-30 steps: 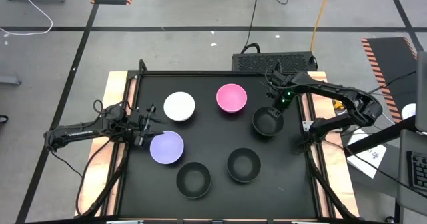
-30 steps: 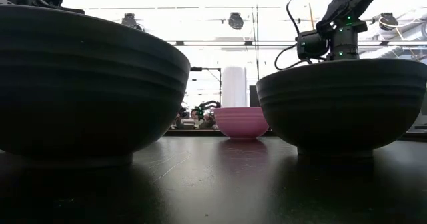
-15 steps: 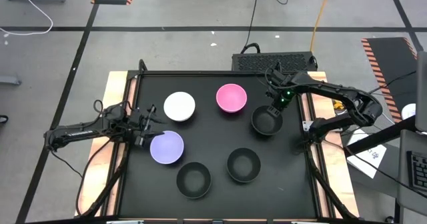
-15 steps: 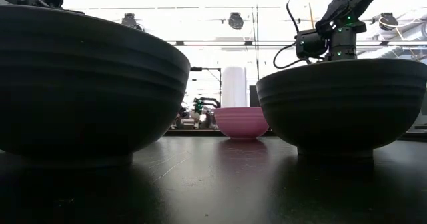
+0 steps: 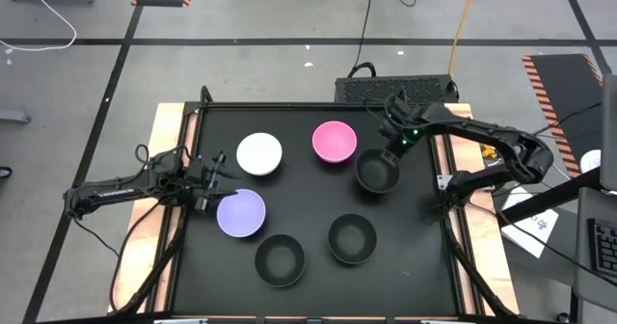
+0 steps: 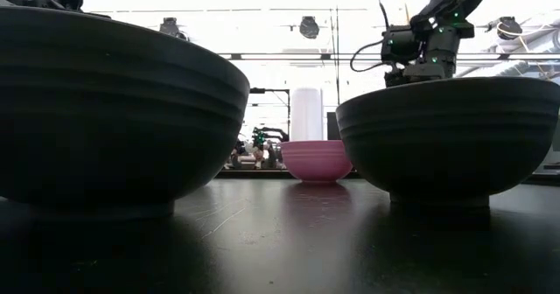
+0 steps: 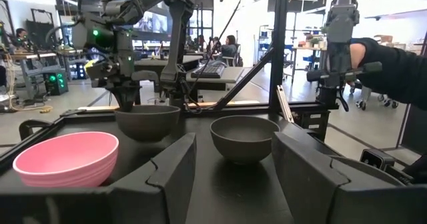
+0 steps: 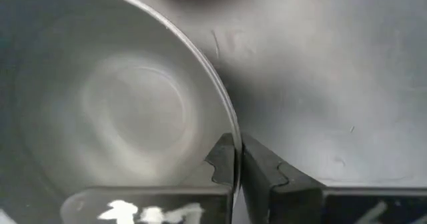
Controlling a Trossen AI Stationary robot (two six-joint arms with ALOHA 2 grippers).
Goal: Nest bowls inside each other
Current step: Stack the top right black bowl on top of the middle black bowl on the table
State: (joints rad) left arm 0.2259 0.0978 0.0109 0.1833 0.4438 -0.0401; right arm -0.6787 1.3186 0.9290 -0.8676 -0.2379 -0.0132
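Your right tool [image 5: 392,150] is clamped shut on the rim of a black bowl [image 5: 377,172], one finger inside the wall and one outside, as the right wrist view shows plainly. That bowl sits just beside the pink bowl [image 5: 335,142] at the far side of the worktop [image 5: 308,203]; from above the two look very close, though whether they touch cannot be told. The white bowl [image 5: 259,154] lies left of the pink one, the purple bowl [image 5: 240,213] nearer the left edge, and two more black bowls [image 5: 281,259] [image 5: 352,238] sit at the near side, all apart and none nested yet. Your left tool [image 5: 208,184] waits just beside the purple bowl with its fingers parted and nothing between them. The risk lies in that thin rim pinch: held at one edge, the bowl will likely hang tilted once lifted, and a smooth wall could slip out of the fingers. If you carry it low, its bottom may knock the pink bowl aside. Let go off-centre over the target and it may perch crooked on the rim rather than drop in.
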